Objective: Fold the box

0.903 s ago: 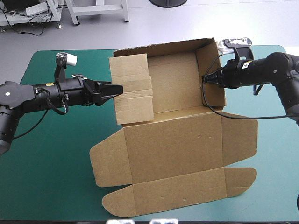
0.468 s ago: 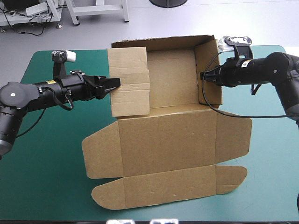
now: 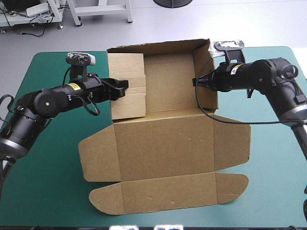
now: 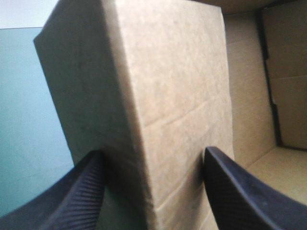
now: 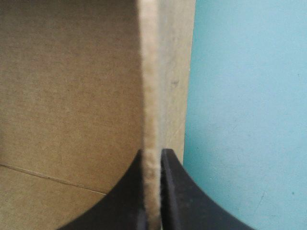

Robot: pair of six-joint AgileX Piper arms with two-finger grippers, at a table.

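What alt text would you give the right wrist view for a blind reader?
The right gripper is shut on a raised side wall of the brown box, its pale cut edge running ahead from between the black fingers. Brown board lies to one side of the wall, the teal-green cover to the other.

box [image 3: 163, 143] shifted left; right claw [image 3: 194, 81] followed.
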